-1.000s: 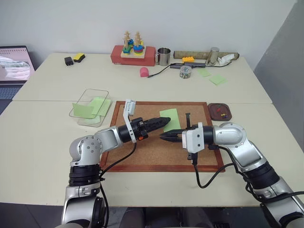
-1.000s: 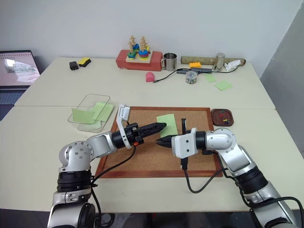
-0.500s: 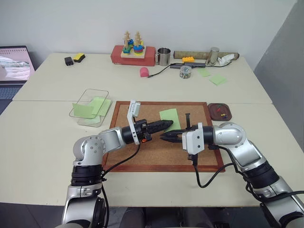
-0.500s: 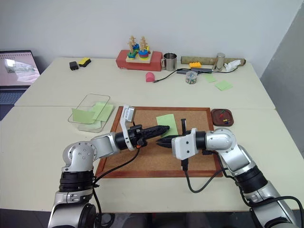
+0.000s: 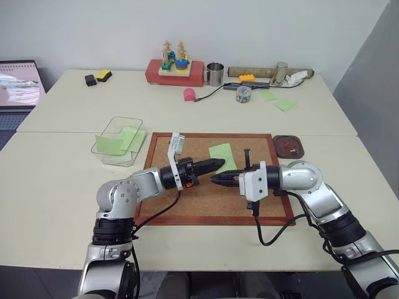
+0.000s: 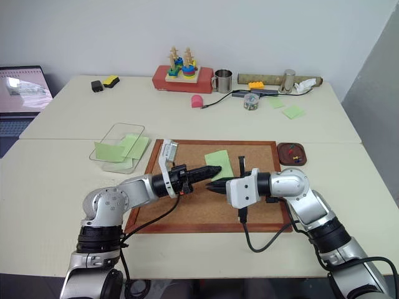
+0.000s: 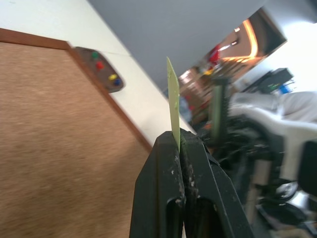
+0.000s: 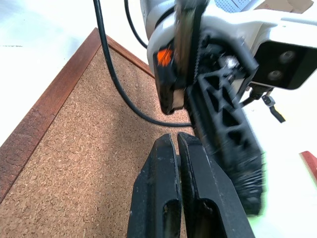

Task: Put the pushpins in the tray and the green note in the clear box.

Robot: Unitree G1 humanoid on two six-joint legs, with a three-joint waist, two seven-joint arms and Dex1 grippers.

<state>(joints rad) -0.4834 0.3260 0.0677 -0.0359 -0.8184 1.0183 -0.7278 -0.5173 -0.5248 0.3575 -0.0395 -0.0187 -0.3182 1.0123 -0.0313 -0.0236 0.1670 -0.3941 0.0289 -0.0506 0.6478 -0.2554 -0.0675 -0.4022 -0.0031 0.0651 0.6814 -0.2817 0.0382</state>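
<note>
Nearby, cork board underlies both hands; laptop far left.

We see a broad cream-coloured table carrying a wood-framed cork board at the middle front. Just left of the board sits a clear shallow plastic box; just right of it, a small dark reddish-brown tray. Along the far edge lie a red block base with stacked toys, a metal mug, a pink lump, a small black and yellow item and loose green paper notes
</note>
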